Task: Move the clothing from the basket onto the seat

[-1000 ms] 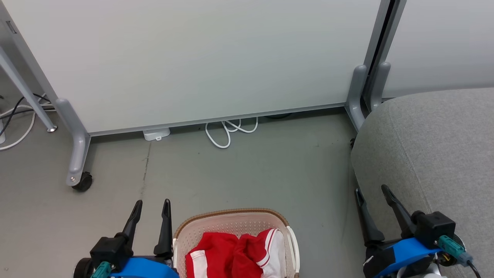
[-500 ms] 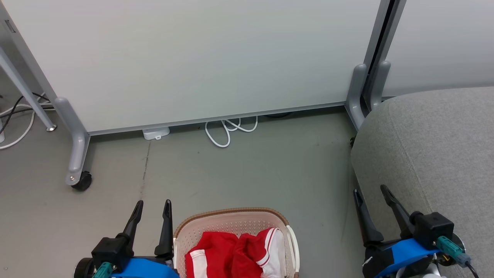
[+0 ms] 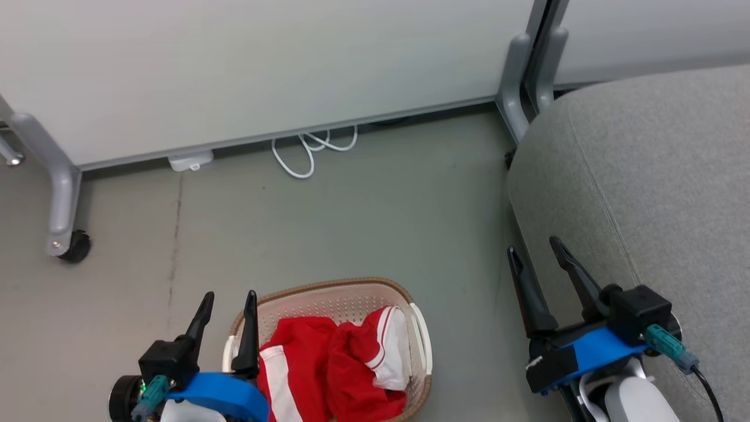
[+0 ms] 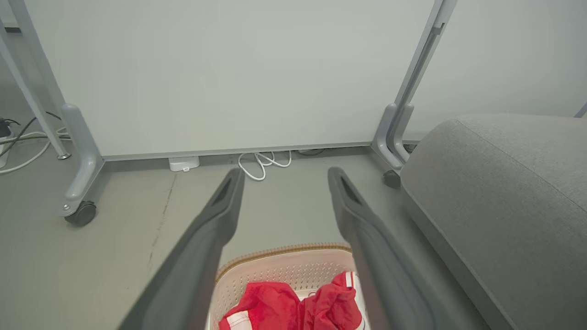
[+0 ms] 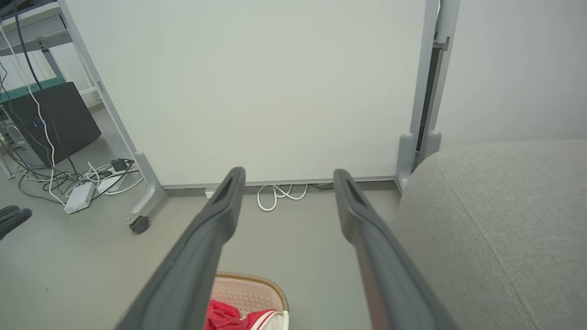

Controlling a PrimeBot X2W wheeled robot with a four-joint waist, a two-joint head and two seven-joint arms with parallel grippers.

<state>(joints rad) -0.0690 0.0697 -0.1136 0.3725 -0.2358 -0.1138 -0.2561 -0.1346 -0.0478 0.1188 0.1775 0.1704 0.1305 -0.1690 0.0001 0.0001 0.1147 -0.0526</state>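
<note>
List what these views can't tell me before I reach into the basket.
- Basket near side: head view, cut off by the bottom edge; the left gripper covers part of its left rim.
- Clothing: bunched in a heap, so the number of pieces and what lies underneath are hidden.
- Basket, right wrist view: mostly cut off by the bottom edge.
- Seat: runs off the right edge in every view.
</note>
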